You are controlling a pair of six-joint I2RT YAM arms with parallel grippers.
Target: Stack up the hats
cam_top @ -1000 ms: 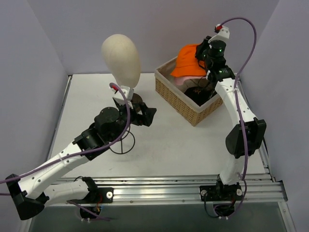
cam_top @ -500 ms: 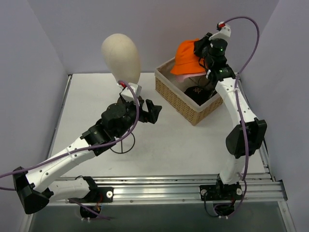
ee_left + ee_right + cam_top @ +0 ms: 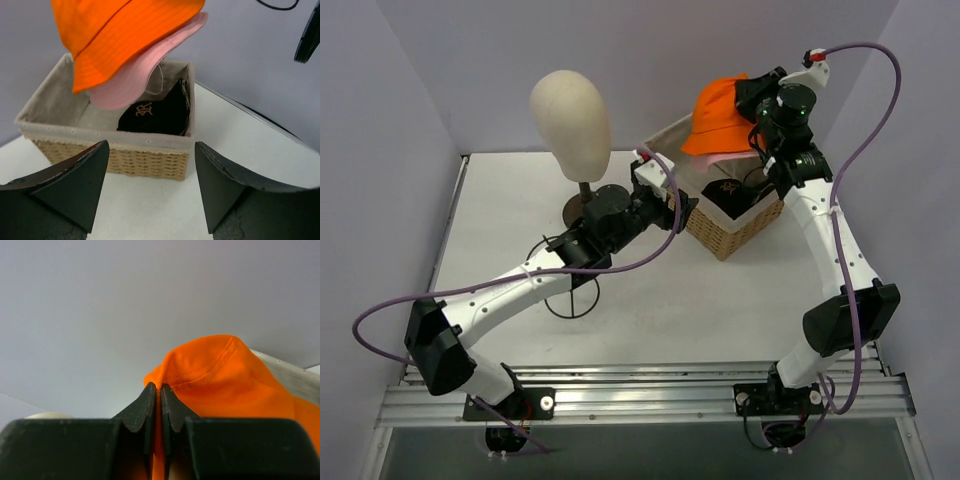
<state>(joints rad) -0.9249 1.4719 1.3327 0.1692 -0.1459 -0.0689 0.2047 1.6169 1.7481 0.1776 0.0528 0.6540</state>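
Left wrist view: left gripper [image 3: 151,150] jaws apart, empty, just before the basket [image 3: 100,137]. Black cap [image 3: 155,115] lies inside, emblem up. Above it hangs the orange hat [image 3: 115,35], pink hat [image 3: 145,70] apparently nested beneath, crowns up, brims sloping down-left. Right gripper [image 3: 160,387] is clamped on the orange crown. Stacking judged barely begun.
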